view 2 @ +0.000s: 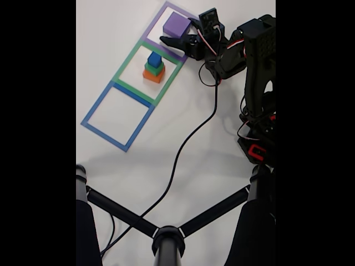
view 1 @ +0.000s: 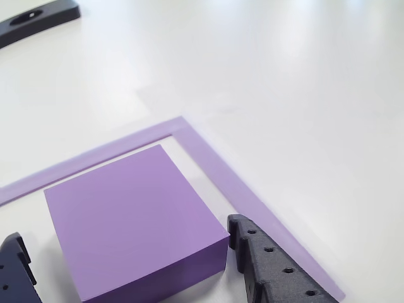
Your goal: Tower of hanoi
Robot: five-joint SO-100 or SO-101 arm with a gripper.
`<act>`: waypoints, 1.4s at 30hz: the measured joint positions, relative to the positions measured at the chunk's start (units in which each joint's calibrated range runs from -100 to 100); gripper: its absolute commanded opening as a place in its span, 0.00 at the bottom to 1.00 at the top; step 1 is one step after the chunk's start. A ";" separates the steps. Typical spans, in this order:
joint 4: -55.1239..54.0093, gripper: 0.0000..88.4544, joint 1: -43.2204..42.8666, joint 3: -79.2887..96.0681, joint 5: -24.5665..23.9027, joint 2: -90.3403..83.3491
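Four foam blocks on the white table [view 2: 222,166]. Purple block [view 1: 129,218] sits inside the purple tape square [view 1: 214,170], far end of the fixed view. Gripper [view 1: 126,252] straddles it, jaws apart, one finger [view 1: 278,271] on each side, not clamped. Blue cube [view 2: 155,59] tops green block [view 2: 154,69] on orange block [view 2: 153,76], stacked inside the green tape square [view 2: 125,69]. Blue tape square [view 2: 105,102] lies nearest.

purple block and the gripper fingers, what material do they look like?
Purple block: likely foam or soft plastic; matte, even colour, no glare, crisp edges, faint surface grain. Cannot confirm it is soft.
Gripper fingers: probably 3D-printed plastic; dark, rough speckled texture, a row of small holes.
Purple square outline around the block: looks like flat tape on the white table.
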 measured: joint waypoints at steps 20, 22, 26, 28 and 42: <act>0.00 0.19 -0.65 0.00 0.00 0.00; 0.00 0.18 -0.65 0.00 0.00 0.00; 0.00 0.18 -0.65 0.00 0.00 0.00; 0.00 0.17 -0.65 0.00 0.00 0.00; 14.61 0.17 -1.88 6.79 0.79 -19.08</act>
